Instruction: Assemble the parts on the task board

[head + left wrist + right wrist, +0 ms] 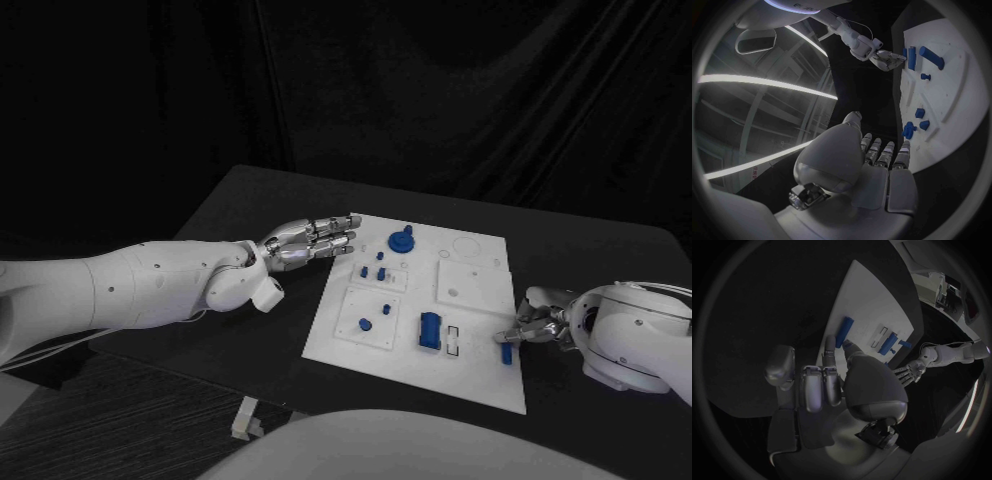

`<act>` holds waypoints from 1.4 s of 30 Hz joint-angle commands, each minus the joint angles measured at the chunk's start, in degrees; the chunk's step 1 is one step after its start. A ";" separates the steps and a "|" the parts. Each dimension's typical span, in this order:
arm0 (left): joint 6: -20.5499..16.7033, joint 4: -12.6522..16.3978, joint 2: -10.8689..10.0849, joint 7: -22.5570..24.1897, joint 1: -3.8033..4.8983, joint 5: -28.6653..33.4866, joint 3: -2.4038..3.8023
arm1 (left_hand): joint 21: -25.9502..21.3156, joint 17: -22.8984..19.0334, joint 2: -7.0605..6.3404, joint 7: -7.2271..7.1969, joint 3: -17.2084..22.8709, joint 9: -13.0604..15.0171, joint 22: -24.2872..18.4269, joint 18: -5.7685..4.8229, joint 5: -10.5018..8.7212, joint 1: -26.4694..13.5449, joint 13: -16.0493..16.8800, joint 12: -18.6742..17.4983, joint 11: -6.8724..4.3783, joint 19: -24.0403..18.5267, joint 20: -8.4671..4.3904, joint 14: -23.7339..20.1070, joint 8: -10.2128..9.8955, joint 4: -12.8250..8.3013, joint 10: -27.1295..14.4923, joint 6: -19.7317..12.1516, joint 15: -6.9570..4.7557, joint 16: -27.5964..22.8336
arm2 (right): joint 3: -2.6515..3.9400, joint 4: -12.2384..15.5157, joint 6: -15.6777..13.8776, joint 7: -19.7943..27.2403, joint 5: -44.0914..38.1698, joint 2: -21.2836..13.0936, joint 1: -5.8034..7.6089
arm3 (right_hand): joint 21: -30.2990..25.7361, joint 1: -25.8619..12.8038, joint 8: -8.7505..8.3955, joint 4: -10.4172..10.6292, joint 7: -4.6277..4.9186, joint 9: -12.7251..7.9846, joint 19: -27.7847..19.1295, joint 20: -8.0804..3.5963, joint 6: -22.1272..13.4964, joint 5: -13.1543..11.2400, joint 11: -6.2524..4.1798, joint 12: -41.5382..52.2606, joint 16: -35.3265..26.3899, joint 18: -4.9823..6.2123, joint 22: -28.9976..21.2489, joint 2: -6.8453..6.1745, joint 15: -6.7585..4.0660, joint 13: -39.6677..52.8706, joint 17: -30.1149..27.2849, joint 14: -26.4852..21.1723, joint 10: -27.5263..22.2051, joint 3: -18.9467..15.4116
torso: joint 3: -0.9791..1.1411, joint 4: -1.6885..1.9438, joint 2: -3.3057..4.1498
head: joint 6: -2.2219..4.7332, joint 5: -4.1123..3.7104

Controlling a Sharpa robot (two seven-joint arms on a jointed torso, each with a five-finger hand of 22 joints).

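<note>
Pinching the small blue rectangular bar [506, 353] at the lower right edge of the white task board [476, 290], the right hand [541, 325] is needing steady, level alignment, while the left hand [310, 243] is hovering empty, fingers apart, at the board's upper left.

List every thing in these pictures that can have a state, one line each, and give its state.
Left hand: holds nothing, fingers stretched out over the far left edge of the task board.
Right hand: fingertips touch the blue bar at the board's right edge.
Blue bar: lies flat at the right edge.
Blue block: lies in the near middle.
Blue knob part: stands upright at the far side.
Task board: flat on the table.
</note>
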 commanded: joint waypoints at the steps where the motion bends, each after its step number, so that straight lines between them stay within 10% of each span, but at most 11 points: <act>1: 0.61 0.10 0.02 0.53 -0.08 0.41 0.05 | -0.46 0.37 -0.35 0.27 2.01 -0.06 0.61 -0.21 1.06 1.05 -0.27 0.84 0.15 0.44 -0.03 0.04 -0.21 -0.19 -0.22 -0.05 0.65 1.01 | 0.01 -0.16 0.74 -1.10 -0.59 0.29 -0.29 | 0.11 2.12 -1.31 -1.20 0.05 -1.23 0.73 0.14 -0.50 3.13 0.16 0.95 1.42 -0.35 8.71 -0.17 0.15 15.85 15.91 6.51 6.56 0.61 | -0.01 0.00 0.02 | 0.01 -0.06; 18: 0.70 0.11 0.01 0.49 -0.11 0.41 0.05 | -0.46 0.37 -0.37 0.44 2.09 -0.06 0.60 -0.23 1.08 1.05 -0.27 0.82 0.25 0.44 -0.03 0.05 -0.21 -0.26 -0.21 -0.04 0.66 1.02 | 0.02 0.32 -1.62 -0.72 -0.23 0.86 -0.53 | -0.37 6.33 -3.01 -9.99 1.34 -2.16 0.59 0.99 -1.54 12.24 1.29 0.95 1.42 -0.29 8.66 -2.13 1.10 15.85 15.91 6.51 6.56 9.86 | 0.00 0.00 0.00 | 0.01 0.09; 27: 0.74 0.05 0.03 0.48 -0.14 0.41 0.05 | -0.46 0.37 -0.37 0.44 2.09 -0.06 0.60 -0.23 1.08 1.05 -0.27 0.82 0.25 0.44 -0.03 0.05 -0.21 -0.26 -0.21 -0.04 0.66 1.02 | 0.04 1.37 -5.73 -0.17 9.01 0.24 -0.15 | 0.47 3.66 -1.89 -10.94 1.04 -0.79 0.90 0.91 -1.13 15.97 1.01 0.95 1.42 -0.39 8.86 -2.31 0.91 15.85 15.91 6.51 6.56 12.17 | 0.00 0.00 0.00 | 0.01 -0.04; 42: 0.73 0.06 -0.02 0.32 -0.15 0.41 0.05 | -0.47 0.40 -0.42 0.15 2.38 -0.07 0.53 -0.34 1.13 0.98 -0.18 1.49 1.24 0.44 -0.03 0.10 -0.23 -0.50 -0.05 -0.03 0.82 1.17 | 0.05 1.03 -8.96 0.09 27.79 0.77 1.33 | 3.99 0.98 -0.97 -11.00 0.42 0.24 2.08 0.48 -0.35 15.51 0.45 0.95 1.42 -0.98 9.68 -2.36 0.44 15.85 15.91 6.51 6.56 13.69 | 0.00 0.01 0.01 | 0.01 -0.25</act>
